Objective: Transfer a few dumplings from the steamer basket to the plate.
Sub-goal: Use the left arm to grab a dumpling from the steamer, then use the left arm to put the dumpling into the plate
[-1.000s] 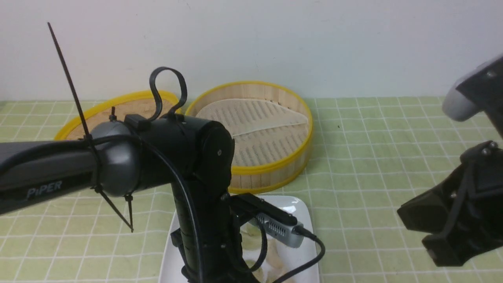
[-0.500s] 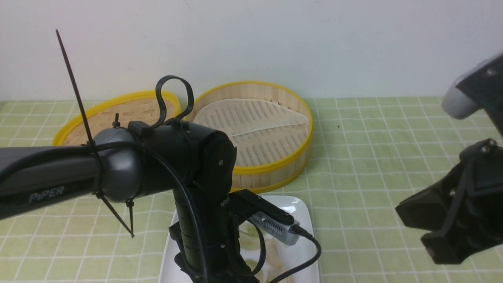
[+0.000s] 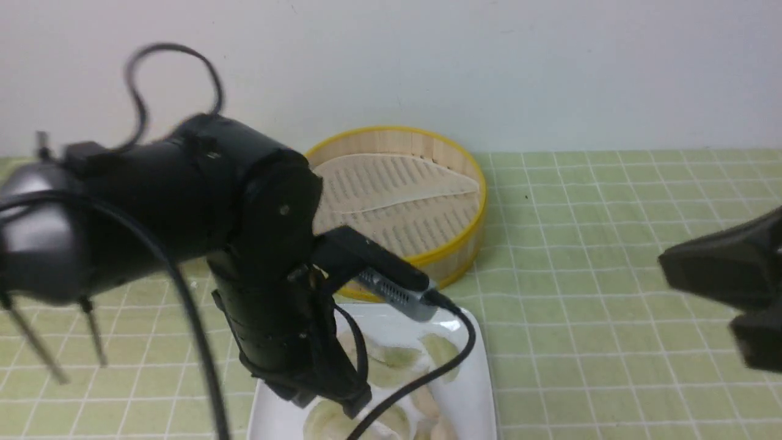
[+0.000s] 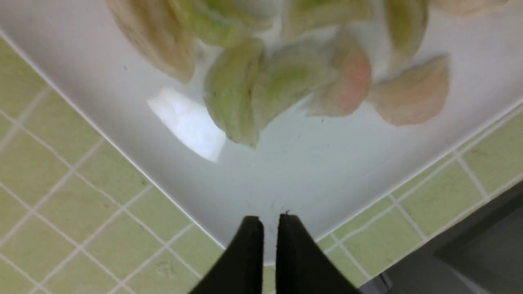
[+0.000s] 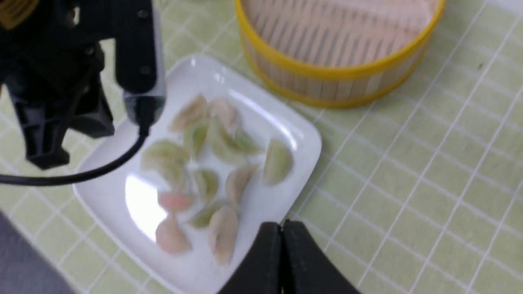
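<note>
Left pincer (image 4: 268, 219): pressed together, holding nothing, poised over one corner of the glossy white square plate (image 4: 310, 171). Right pincer (image 5: 282, 226): also pressed together and empty, off to the plate's right. The small crescent dumplings, pale green and pinkish-orange (image 5: 278, 163), lie clustered on the plate. The round bamboo steamer basket with yellow rims (image 3: 457, 261) stands just beyond the plate on the green checked cloth (image 3: 611, 244), and I see a whitish liner sheet (image 3: 391, 177) inside.

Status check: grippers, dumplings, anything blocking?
Left gripper shut, empty, above plate corner. Right gripper shut, empty. Dumplings piled on plate; steamer basket shows only its liner. No obstruction seen.
</note>
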